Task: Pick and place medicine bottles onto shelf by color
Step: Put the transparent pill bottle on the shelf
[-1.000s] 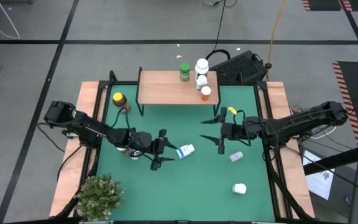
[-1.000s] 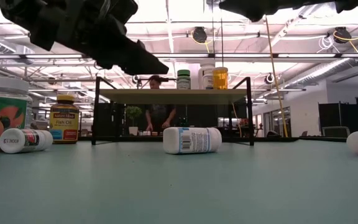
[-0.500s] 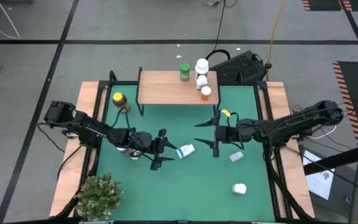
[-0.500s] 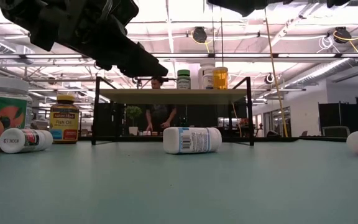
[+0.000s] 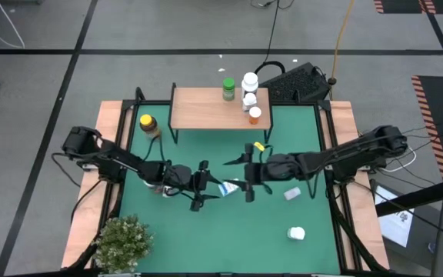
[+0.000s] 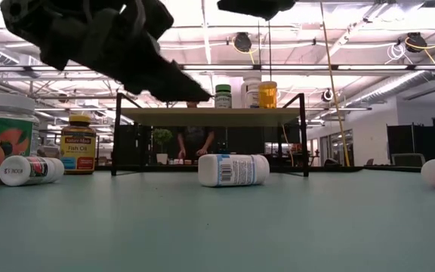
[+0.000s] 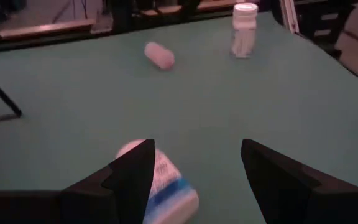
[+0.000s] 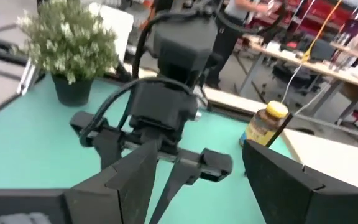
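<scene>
A blue-white bottle (image 5: 229,186) lies on its side on the green mat; it also shows in the low view (image 6: 232,170) and the left wrist view (image 7: 161,186). My left gripper (image 5: 204,185) is open just to the bottle's left, above the mat, with the bottle ahead of its fingers. My right gripper (image 5: 241,176) is open above the bottle's right side, facing my left gripper (image 8: 160,124). The light-wood shelf (image 5: 206,109) carries a green bottle (image 5: 228,89), two white bottles (image 5: 249,81) and an orange one (image 5: 254,115). An amber yellow-capped bottle (image 5: 148,125) stands on the mat left of the shelf.
One white bottle lies and one stands on the mat's right half. Another white bottle (image 6: 29,170) lies at the left, under my left arm. A potted plant (image 5: 121,242) stands at the near left corner. A wooden frame (image 5: 106,154) borders the mat.
My right gripper has gone toward the table's left edge, from the mat's right half to high above the blue-white bottle, staying open. My left gripper has edged slightly toward the bottle. The bottle has not moved.
</scene>
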You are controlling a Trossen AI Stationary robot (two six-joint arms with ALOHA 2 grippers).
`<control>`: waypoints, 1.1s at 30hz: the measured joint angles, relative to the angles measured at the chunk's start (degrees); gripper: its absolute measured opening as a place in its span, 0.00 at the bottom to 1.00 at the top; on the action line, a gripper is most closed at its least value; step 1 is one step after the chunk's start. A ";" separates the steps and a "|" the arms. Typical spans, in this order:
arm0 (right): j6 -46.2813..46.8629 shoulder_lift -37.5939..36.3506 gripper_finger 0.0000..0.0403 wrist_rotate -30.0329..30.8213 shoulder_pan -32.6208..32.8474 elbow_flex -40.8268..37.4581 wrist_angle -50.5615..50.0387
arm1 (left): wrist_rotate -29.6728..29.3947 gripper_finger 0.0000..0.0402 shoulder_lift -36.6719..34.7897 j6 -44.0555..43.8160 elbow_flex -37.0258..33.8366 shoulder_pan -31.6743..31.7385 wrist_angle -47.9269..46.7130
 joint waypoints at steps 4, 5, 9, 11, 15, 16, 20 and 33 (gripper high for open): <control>1.15 1.60 0.57 1.56 -0.07 2.65 -4.45 | -0.63 0.60 3.28 -0.06 0.65 0.00 -0.36; 1.66 1.57 0.57 2.64 -0.07 3.01 -5.58 | -1.25 0.60 3.59 -0.07 0.70 0.00 -0.52; 3.70 0.32 0.57 6.46 0.32 3.38 -9.86 | -1.90 0.62 4.40 -0.21 0.92 0.00 -0.25; 5.75 0.05 0.57 6.61 0.36 3.51 -11.18 | -1.93 0.65 4.46 -0.53 0.83 0.00 -0.67; 12.67 -0.32 0.57 6.09 0.75 2.72 -18.88 | -1.95 0.73 4.39 -2.39 0.86 0.00 -0.26; 14.69 -0.31 0.57 6.07 0.98 1.99 -21.84 | -1.95 0.75 4.42 -2.64 0.87 0.00 -0.33; 24.46 -0.10 0.57 6.03 2.48 -1.60 -28.90 | -1.97 0.81 4.42 -4.11 0.87 0.00 -0.74; 45.36 -0.19 0.57 6.02 4.48 -14.52 -26.21 | -2.02 0.84 4.40 -6.47 0.85 0.03 -2.93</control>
